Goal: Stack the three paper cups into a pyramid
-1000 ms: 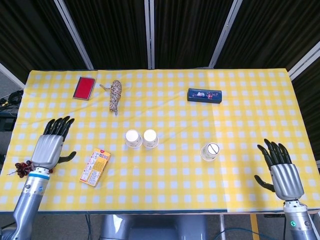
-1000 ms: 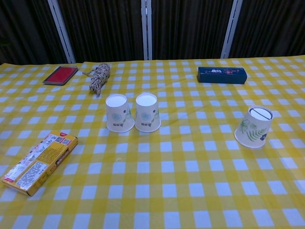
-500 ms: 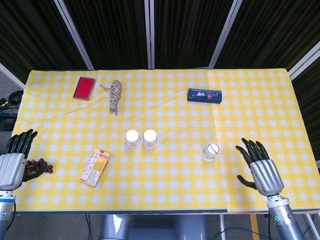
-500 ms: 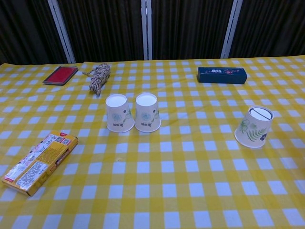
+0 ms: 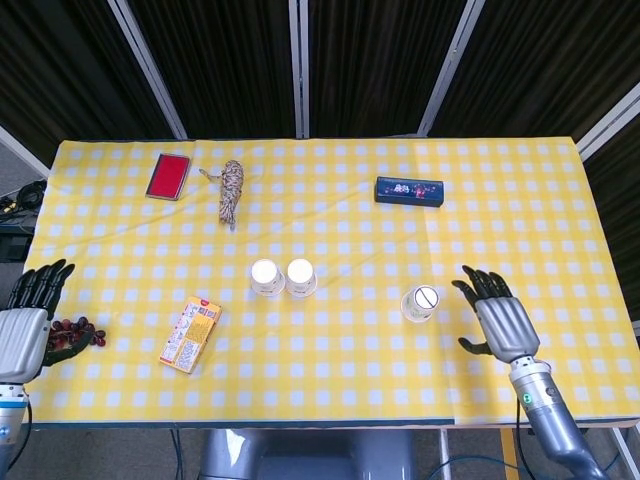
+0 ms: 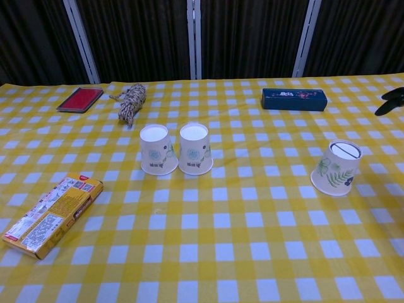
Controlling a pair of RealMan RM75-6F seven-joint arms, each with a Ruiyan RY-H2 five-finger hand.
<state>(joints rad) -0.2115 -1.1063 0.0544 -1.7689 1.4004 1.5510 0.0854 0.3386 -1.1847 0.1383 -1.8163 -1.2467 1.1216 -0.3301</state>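
no print is readable on any item; the yellow box (image 6: 51, 215) has printing on it but it's too small to make out, and the dark blue case (image 6: 294, 98) shows only a coloured pattern.

using the paired cups as your landmark: left cup (image 6: 156, 149) and right cup (image 6: 194, 148) stand upside down, touching, mid-table. the third cup (image 6: 337, 166), fern print, sits well to their right, upside down, with a dark line across its base.

your right hand (image 5: 497, 315) is just right of the third cup, fingers spread, holding nothing, apart from the cup. your left hand (image 5: 27, 320) is far left of the pair at the table (image 5: 330, 360) edge, fingers apart, beside a dark red cluster (image 5: 73, 332).

behind the pair: twine bundle (image 6: 130, 102), red pad (image 6: 80, 99). yellow box is front-left. nothing lies between the third cup and the pair.
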